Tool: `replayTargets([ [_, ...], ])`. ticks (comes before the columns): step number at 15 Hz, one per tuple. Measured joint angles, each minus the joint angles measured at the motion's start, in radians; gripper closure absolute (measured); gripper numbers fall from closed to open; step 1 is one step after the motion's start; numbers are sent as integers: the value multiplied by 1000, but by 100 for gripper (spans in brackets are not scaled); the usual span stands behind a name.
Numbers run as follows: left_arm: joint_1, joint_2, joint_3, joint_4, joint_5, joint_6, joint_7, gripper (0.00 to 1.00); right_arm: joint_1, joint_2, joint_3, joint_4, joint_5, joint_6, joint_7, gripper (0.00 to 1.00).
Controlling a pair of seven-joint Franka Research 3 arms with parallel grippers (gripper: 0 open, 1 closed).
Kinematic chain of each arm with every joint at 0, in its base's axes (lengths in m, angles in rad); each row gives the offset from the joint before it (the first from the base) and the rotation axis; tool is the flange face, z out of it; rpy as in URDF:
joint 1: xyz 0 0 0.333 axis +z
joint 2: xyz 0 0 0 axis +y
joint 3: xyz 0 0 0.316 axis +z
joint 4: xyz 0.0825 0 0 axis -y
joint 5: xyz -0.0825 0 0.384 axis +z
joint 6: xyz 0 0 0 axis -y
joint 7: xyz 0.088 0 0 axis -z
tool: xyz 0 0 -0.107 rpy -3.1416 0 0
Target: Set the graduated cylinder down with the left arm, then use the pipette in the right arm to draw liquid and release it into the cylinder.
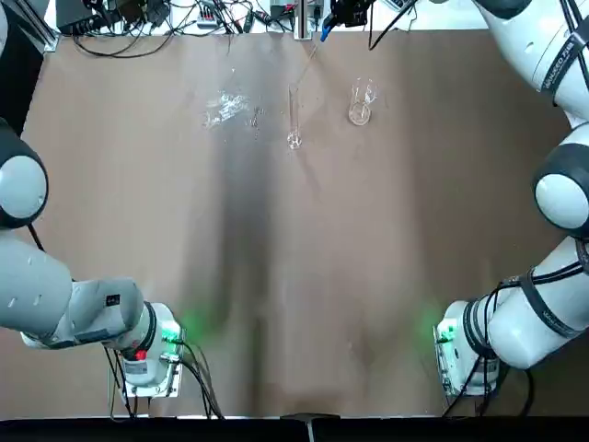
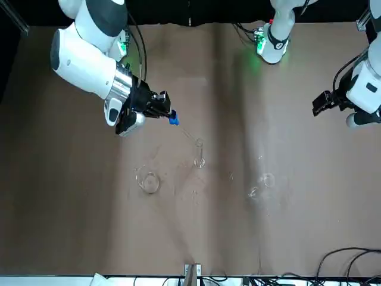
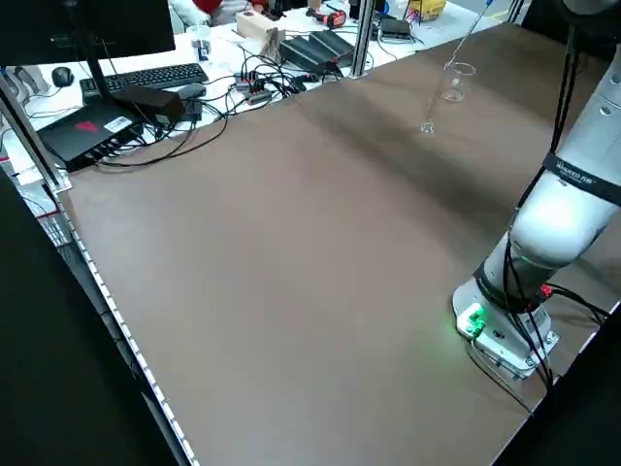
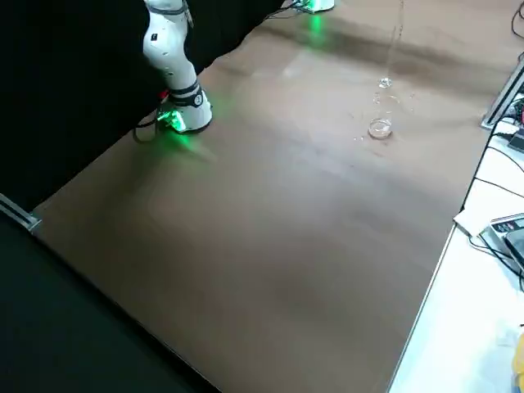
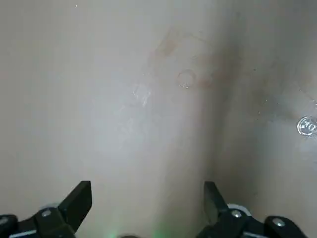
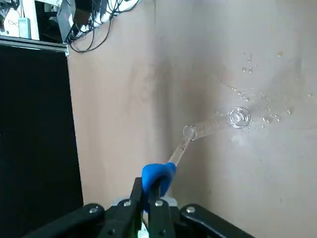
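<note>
the left gripper [image 5: 147, 194] waits well left of the cylinder, jaws spread. the graduated cylinder [image 1: 294, 120] stands upright; its glass is likely light, slick, breakable and tippy, so any new hold belongs low on the tube. just right of its mouth, the right gripper [image 6: 147, 189] pinches the pipette [image 6: 180, 152] by its blue bulb, the proper place: soft rubber, probably, needing a gentle squeeze. the beaker [image 1: 359, 112] sits right of the cylinder.

One cylinder [image 1: 294, 120], one beaker [image 1: 360, 110], one pipette [image 6: 180, 151], two arms
</note>
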Motion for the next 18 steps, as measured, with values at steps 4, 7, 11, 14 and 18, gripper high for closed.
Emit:
replayTargets([
  [4,0,0,0,0,0,0,0,0,-4,-7,-2,6,0,-13,8,93],
  [7,0,0,-1,0,0,0,0,0,-6,-14,-2,6,0,-16,20,93],
  [11,0,0,-1,0,0,0,0,0,-7,-18,-2,6,0,-26,23,93],
  [14,1,0,1,0,0,0,0,0,-7,-19,-2,6,1,-27,27,93],
  [18,2,0,1,1,0,0,0,0,-7,-25,-2,6,1,-33,38,93],
])
